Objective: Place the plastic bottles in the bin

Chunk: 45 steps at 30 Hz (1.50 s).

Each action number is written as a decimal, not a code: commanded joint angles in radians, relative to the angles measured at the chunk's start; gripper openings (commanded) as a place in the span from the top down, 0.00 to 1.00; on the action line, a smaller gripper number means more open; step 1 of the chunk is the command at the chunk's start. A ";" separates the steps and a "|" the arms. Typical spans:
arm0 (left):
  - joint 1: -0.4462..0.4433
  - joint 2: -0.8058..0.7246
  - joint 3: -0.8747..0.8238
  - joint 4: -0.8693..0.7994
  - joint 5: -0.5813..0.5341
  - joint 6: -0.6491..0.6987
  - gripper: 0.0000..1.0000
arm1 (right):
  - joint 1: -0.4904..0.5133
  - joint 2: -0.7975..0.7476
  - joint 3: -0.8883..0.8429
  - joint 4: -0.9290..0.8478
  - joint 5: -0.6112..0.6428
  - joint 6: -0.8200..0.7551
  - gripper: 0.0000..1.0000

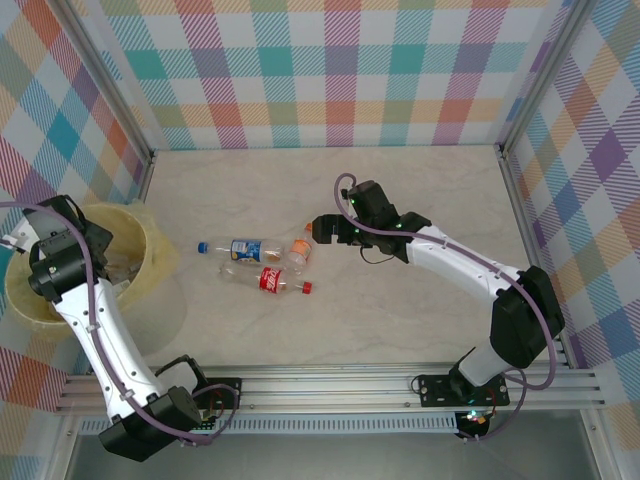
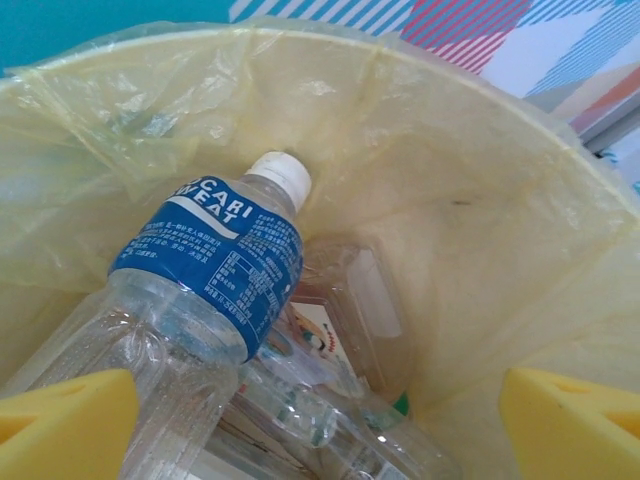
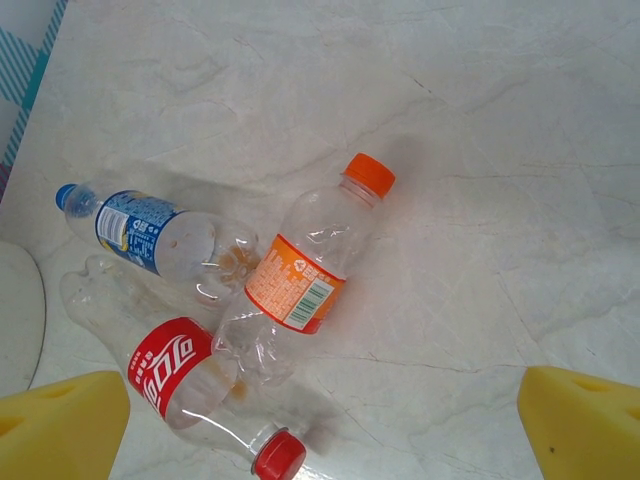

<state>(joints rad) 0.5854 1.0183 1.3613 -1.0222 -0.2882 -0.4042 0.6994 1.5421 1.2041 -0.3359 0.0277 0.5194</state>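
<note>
My left hand (image 2: 320,430) hangs open over the bin (image 2: 480,200), a wrinkled, translucent yellow tub. There the blue-label bottle (image 2: 215,260) lies on other crumpled clear ones. My right hand (image 3: 325,430) waits open above three thin bottles (image 3: 300,280) on the smooth marble-like table (image 3: 480,150), probably to pick one.

Three bottles (image 1: 270,280) lie clustered near the yellow bin (image 1: 160,262) holding perhaps four

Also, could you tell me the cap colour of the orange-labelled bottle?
Orange; the cap shows best in the right wrist view.
</note>
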 commanded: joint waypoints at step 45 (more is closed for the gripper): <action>-1.167 0.606 0.066 0.335 0.011 -0.482 0.00 | -0.048 -0.217 -0.196 -0.011 0.147 0.040 0.00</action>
<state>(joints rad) -0.5797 1.5658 1.4311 -0.7494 -0.3313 -0.8864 0.6601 1.3643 1.0317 -0.3355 0.1474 0.5434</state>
